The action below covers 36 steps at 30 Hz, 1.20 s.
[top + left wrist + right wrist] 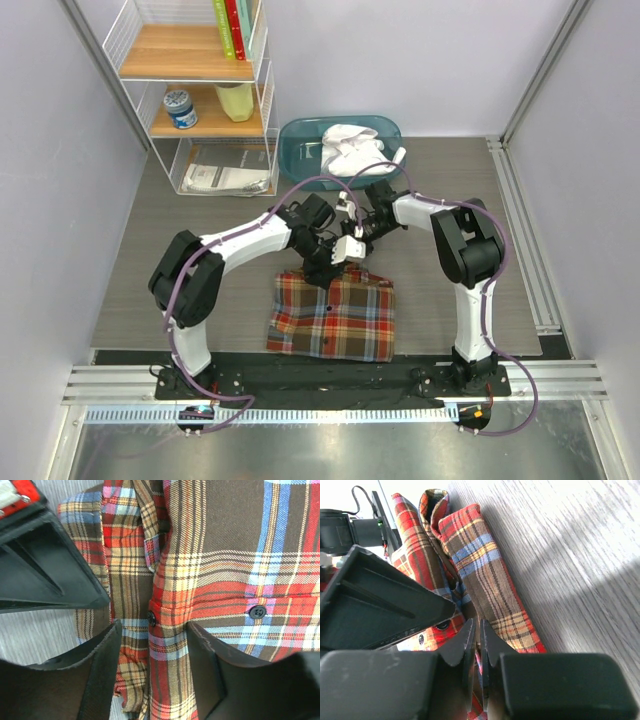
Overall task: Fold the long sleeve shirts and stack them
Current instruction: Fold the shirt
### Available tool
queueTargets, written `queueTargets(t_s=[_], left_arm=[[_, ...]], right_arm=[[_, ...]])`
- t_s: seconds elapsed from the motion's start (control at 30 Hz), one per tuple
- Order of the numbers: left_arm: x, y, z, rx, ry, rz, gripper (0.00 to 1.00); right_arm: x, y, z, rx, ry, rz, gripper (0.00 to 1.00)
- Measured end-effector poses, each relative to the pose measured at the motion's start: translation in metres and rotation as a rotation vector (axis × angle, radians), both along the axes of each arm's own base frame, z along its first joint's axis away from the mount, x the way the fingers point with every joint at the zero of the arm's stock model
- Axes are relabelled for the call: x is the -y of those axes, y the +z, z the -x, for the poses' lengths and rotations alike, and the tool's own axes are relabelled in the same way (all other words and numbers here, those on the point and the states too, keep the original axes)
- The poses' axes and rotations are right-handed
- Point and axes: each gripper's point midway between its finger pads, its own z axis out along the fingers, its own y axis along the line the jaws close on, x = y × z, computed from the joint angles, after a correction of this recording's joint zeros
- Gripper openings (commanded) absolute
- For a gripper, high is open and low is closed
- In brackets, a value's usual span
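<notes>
plaid shirt (332, 315) folded on counter (130, 250), mid-scene. left end effector (150, 640) at its 12 o'clock edge, jaws half open astride a cloth fold. right end effector (476, 630) beside it, nearly closed, pinching plaid cloth.

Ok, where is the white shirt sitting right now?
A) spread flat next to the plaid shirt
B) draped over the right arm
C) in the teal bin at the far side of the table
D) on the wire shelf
C: the white shirt lies bunched inside the teal bin, beyond the folded plaid shirt.
</notes>
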Motion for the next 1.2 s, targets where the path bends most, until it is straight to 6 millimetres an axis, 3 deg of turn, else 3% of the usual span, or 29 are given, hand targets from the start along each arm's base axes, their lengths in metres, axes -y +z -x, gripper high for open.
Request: queueTargets(t_s=[0.13, 0.3, 0.4, 0.57, 0.77, 0.97, 1.2], left_arm=[[-0.001, -0.007, 0.002, -0.016, -0.004, -0.012, 0.44], [-0.002, -0.011, 0.006, -0.052, -0.01, -0.032, 0.26], [-0.001, -0.008, 0.007, -0.066, -0.017, -0.038, 0.13], [0.0, 0.003, 0.008, -0.078, -0.021, -0.044, 0.0], [0.003, 0.016, 0.003, -0.066, -0.021, -0.039, 0.0], [0.006, 0.026, -0.016, -0.026, -0.013, -0.029, 0.0], [0.004, 0.02, -0.032, -0.009, 0.001, -0.043, 0.0]], right_arm=[[0.0, 0.0, 0.0, 0.001, 0.001, 0.002, 0.13], [0.0, -0.011, 0.001, -0.008, 0.017, 0.015, 0.12], [0.002, -0.026, 0.007, -0.058, 0.026, 0.025, 0.11], [0.003, -0.026, 0.01, -0.062, 0.041, 0.021, 0.1], [0.005, -0.027, 0.013, -0.054, 0.056, 0.023, 0.1], [0.007, -0.028, 0.015, -0.051, 0.068, 0.025, 0.09], [0.007, -0.028, 0.016, -0.045, 0.078, 0.024, 0.1]])
